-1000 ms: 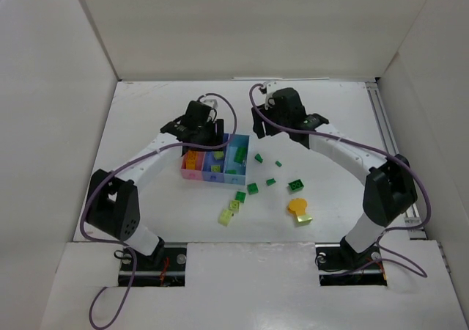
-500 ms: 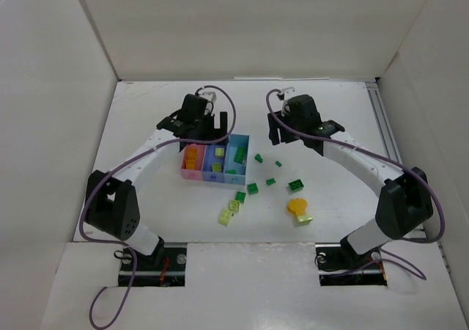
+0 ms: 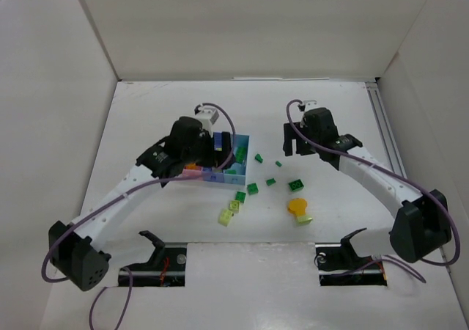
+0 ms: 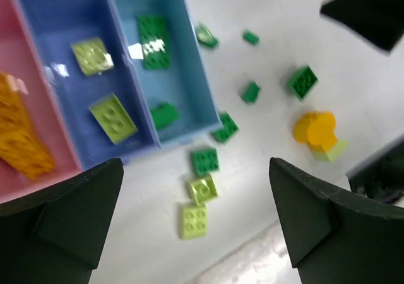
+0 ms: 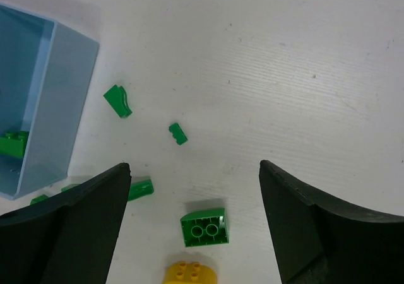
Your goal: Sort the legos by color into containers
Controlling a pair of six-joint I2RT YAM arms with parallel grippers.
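The containers are joined in a row: pink (image 4: 16, 76), purple-blue (image 4: 63, 25) and light blue (image 4: 183, 76). Orange-yellow legos (image 4: 19, 139) lie in the pink one, lime ones (image 4: 113, 117) in the purple-blue, dark green ones (image 4: 153, 41) in the light blue. Loose legos lie right of the containers (image 3: 216, 170): a green brick (image 5: 203, 227), a yellow piece (image 3: 297, 206), a lime piece; two lime plates (image 4: 192, 221) lie in front. My left gripper (image 3: 218, 142) hangs open and empty over the containers. My right gripper (image 3: 297, 148) hovers open and empty above the green brick.
Small green bits (image 5: 178, 133) are scattered between the light blue bin (image 5: 38, 76) and the right gripper. White walls stand on the left, far and right sides. A rail (image 3: 388, 136) runs along the table's right edge.
The left gripper opened wide and rose over the bins, its arm swinging left. The right gripper moved right, away from the bins, and opened wider.
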